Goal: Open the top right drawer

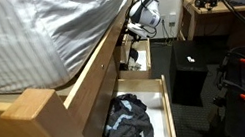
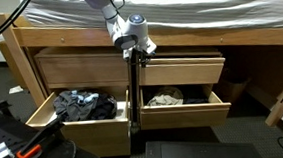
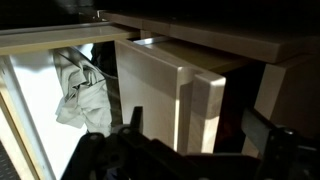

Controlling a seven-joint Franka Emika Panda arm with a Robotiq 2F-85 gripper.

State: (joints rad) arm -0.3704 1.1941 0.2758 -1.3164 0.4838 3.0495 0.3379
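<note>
Here: gripper (image 2: 132, 48) at left end of top right drawer (image 2: 186, 70), just under bed (image 2: 177, 6). Fingers (image 3: 130, 122) spread wide apart, holding nothing. In wrist view, pale wood edge of drawer sits between them. Top right drawer looks pulled out only a little. Bottom right drawer (image 2: 184, 110) open, light cloth (image 2: 165, 98) inside. Bottom left drawer (image 2: 80, 130) open too, dark clothes (image 2: 83, 103) inside.

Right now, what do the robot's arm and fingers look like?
The arm is white and grey, made of rounded, tube-like sections. The gripper has a chunky pale body with black parts. In the wrist view its fingers are black and blocky. Any markings are too small to see.
</note>
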